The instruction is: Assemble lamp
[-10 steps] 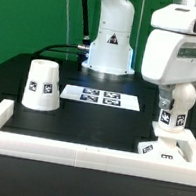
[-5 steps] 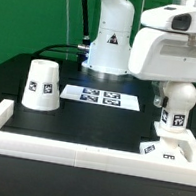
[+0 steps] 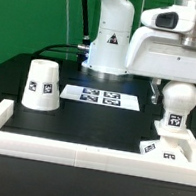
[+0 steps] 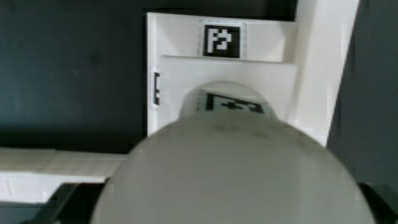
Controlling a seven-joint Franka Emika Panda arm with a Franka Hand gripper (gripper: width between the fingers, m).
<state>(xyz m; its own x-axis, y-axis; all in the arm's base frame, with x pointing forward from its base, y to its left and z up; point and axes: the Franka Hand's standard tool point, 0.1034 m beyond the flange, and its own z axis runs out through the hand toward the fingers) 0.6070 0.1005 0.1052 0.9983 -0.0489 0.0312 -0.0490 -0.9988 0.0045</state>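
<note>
1. Since a second ago the arm's big white housing has turned in place. The bulb [image 3: 179, 98] beneath it has barely shifted, and the shade [image 3: 41, 85] and base [image 3: 172, 150] lie as they did.
2. The gripper [image 3: 179, 88] comes down onto the bulb from above. The bulb stands upright, round end up and tagged neck down, directly between the fingers and over the base.
3. In the wrist view the bulb [image 4: 221, 168] is a blurred white dome filling the foreground, with the base [image 4: 185, 76] and its tags showing beyond it. Neither view shows the fingertips clearly, so I cannot tell whether they are clamped on the bulb or standing apart from it.
4. Progress, as a judgement: the neck appears to meet the base, so the bulb step looks under way. Whether the bulb is fully seated or only resting there cannot be read from these views.
5. Still to do: the shade stands rim-down and alone, well apart from the fingers toward the exterior view's left, beside the marker board [image 3: 104, 98]. It has not yet been put over the bulb, so the lamp is about halfway at best.
</note>
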